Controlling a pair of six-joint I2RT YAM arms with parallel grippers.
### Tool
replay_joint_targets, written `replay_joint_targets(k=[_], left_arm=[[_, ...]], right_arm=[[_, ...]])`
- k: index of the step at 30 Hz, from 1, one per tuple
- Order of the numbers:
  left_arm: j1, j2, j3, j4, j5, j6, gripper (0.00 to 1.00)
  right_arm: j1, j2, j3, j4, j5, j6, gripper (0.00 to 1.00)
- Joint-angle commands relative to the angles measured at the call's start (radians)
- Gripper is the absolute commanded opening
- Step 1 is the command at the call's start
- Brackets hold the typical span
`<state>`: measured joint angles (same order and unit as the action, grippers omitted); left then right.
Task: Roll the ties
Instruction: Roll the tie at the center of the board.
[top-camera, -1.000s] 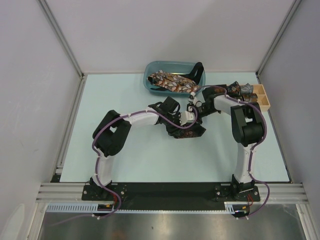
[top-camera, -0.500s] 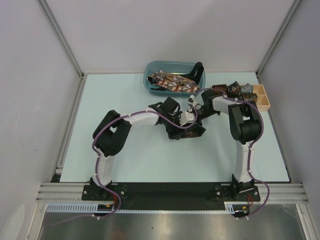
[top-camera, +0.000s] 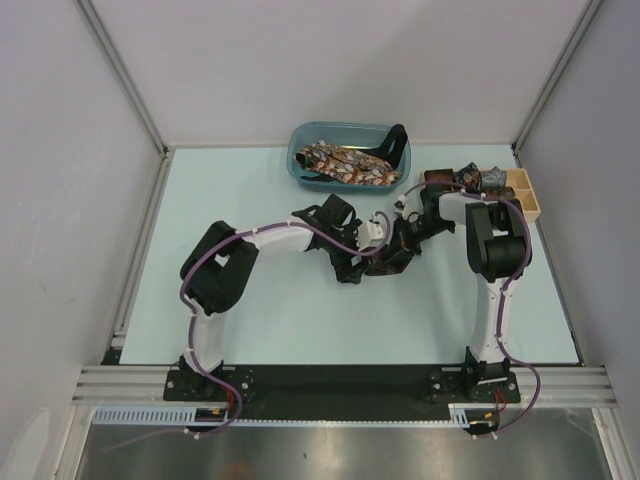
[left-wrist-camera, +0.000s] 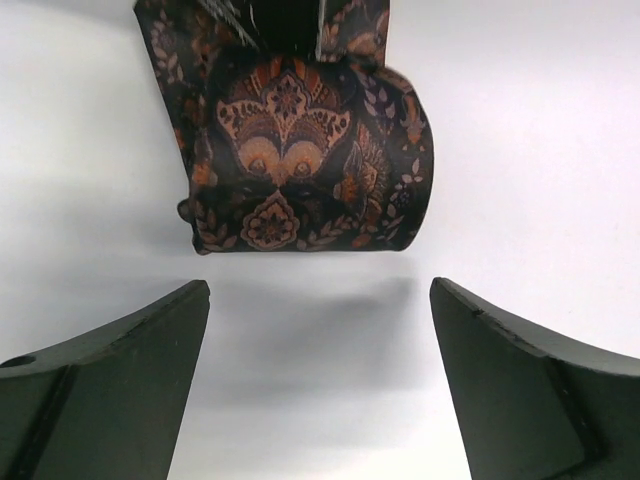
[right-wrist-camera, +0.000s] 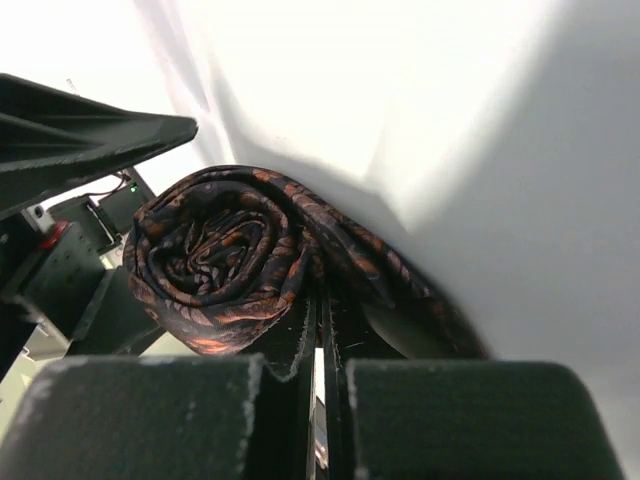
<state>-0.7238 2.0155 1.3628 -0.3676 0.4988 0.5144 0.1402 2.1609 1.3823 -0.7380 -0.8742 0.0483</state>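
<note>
A dark brown tie (left-wrist-camera: 300, 160) with an orange print is rolled into a coil (right-wrist-camera: 215, 260). My right gripper (right-wrist-camera: 322, 300) is shut on its outer layer, and a short tail runs off to the right. In the left wrist view the coil hangs a little above the table with a shadow below it. My left gripper (left-wrist-camera: 320, 290) stands open just short of the coil, with nothing between its fingers (left-wrist-camera: 120, 360). From above, both grippers meet at the table's middle, the left (top-camera: 372, 262) and the right (top-camera: 408, 238) around the tie (top-camera: 393, 256).
A blue bin (top-camera: 300, 165) at the back holds loose patterned ties (top-camera: 345, 165). A wooden tray (top-camera: 528, 196) at the back right has rolled ties (top-camera: 470, 180) in it. Grey walls and metal rails frame the pale table.
My left gripper has opened and let go of the coil. The right gripper has shut on the tie and moved down and outward to the right.
</note>
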Motion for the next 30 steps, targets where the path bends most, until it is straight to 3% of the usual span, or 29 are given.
replay_joint_targets(k=[1,7,10,13,14,15,17,21,24,25,30], left_arm=[[-0.009,-0.001,0.068,0.061,0.063,-0.031,0.97],[-0.035,0.055,0.098,0.110,0.041,-0.033,0.99],[-0.042,0.075,0.105,0.107,0.023,-0.007,0.95],[-0.046,0.097,0.131,0.044,0.014,0.041,0.77],[-0.046,0.101,0.140,-0.005,0.006,0.056,0.62],[-0.046,0.106,0.150,-0.031,0.001,0.062,0.57],[-0.045,0.097,0.131,-0.098,-0.017,0.082,0.47],[-0.040,0.003,0.008,-0.123,-0.052,0.111,0.38],[-0.034,-0.037,-0.037,-0.149,-0.071,0.093,0.36],[-0.034,-0.037,-0.039,-0.155,-0.074,0.073,0.35],[-0.034,0.006,0.002,-0.169,-0.088,0.029,0.37]], right_arm=[[0.019,0.034,0.012,0.029,0.119,-0.039,0.00],[0.065,0.060,0.012,0.042,0.107,-0.025,0.00],[0.088,0.070,0.021,0.049,0.089,-0.013,0.00],[0.110,0.068,0.023,0.063,0.060,0.005,0.00],[0.116,0.066,0.021,0.074,0.047,0.015,0.00],[0.122,0.065,0.020,0.077,0.037,0.022,0.00],[0.144,0.053,0.017,0.080,-0.011,0.044,0.00],[0.177,-0.007,0.003,0.071,-0.042,0.054,0.01],[0.154,-0.050,-0.005,0.048,-0.040,0.051,0.12],[0.139,-0.062,-0.012,0.034,-0.039,0.053,0.21],[0.075,-0.133,-0.023,-0.057,-0.049,0.009,0.34]])
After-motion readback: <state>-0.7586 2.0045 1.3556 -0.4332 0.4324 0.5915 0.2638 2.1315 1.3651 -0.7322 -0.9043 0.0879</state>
